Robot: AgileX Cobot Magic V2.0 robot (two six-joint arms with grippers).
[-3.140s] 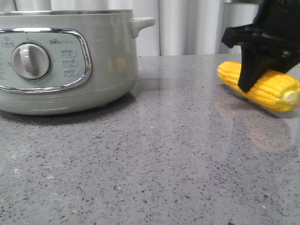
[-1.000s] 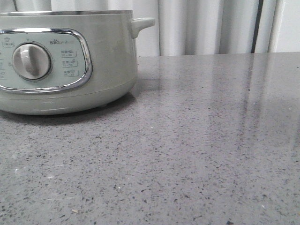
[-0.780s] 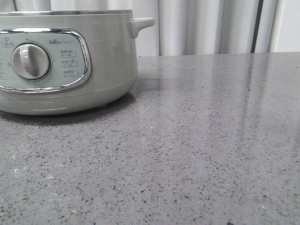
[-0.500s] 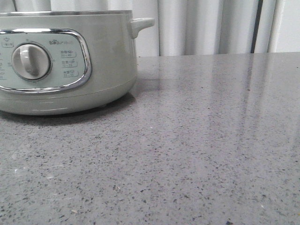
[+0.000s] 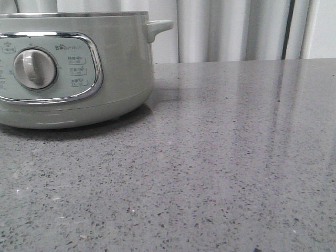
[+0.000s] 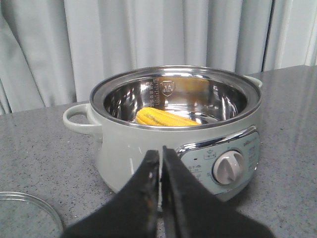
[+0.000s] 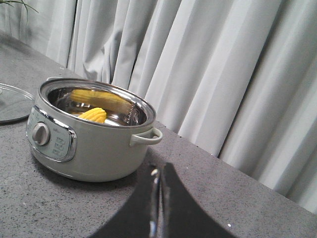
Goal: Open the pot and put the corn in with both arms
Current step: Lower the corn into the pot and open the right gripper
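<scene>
Front view: pot cropped | corn half-hidden inside | left claw, right claw narrow, empty

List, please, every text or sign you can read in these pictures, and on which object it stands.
"Bear": brand logo at the top of the control panel on the pot.
Small button labels beside the dial: too small to read.
Emblem and scale marks on the pot's inner wall: too blurred to read.

"Bear" logo on pot panel
</scene>
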